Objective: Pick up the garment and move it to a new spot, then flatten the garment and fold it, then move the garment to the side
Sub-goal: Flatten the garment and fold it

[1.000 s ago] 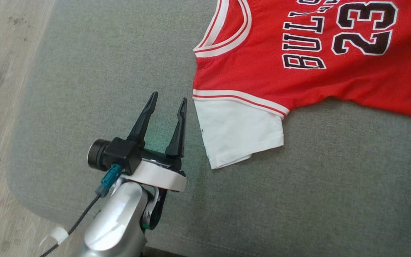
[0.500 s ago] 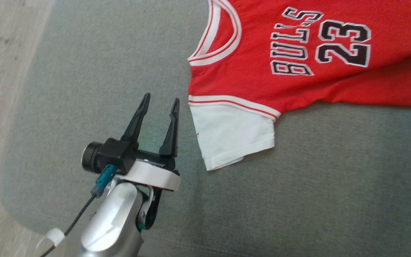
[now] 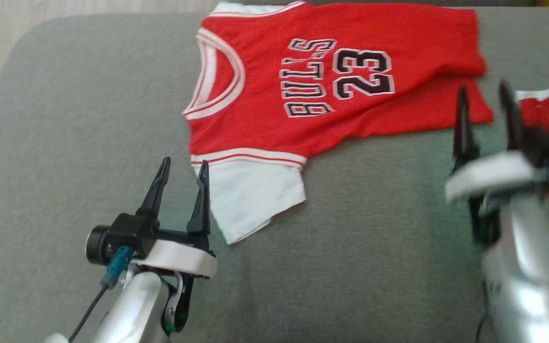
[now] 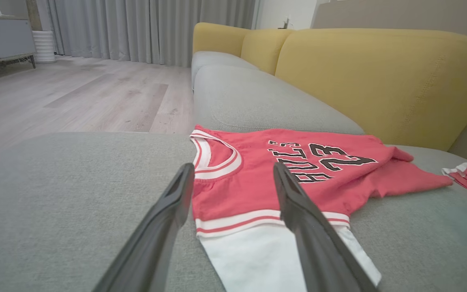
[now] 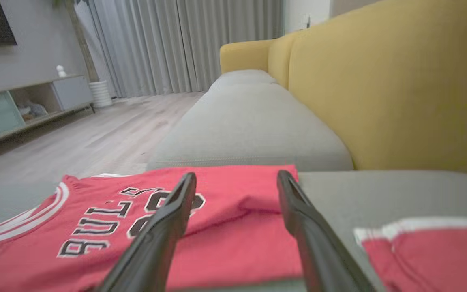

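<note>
Garment (image 3: pixel 255 128) — red; reads "BULLS" and "23"

A grey sofa seat (image 3: pixel 65 119) with yellow back cushions (image 4: pixel 379 81). Beyond it are a pale wooden floor (image 4: pixel 75 97), grey curtains (image 5: pixel 185 44) and a low cabinet (image 5: pixel 67 92). A second red-and-white cloth (image 5: pixel 432 259) lies on the seat.

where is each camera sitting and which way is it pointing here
Head view: on the robot's head, looking down at the red jersey on the grey sofa seat; left gripper lower left, right gripper at right, both open.
Left wrist view: on the left wrist, looking along its fingers over the white sleeve toward the yellow backrest.
Right wrist view: on the right wrist, looking along its fingers over the jersey toward the curtains; a second red cloth lower right.
Shared: both wrist views show jersey, backrest, curtains.
</note>
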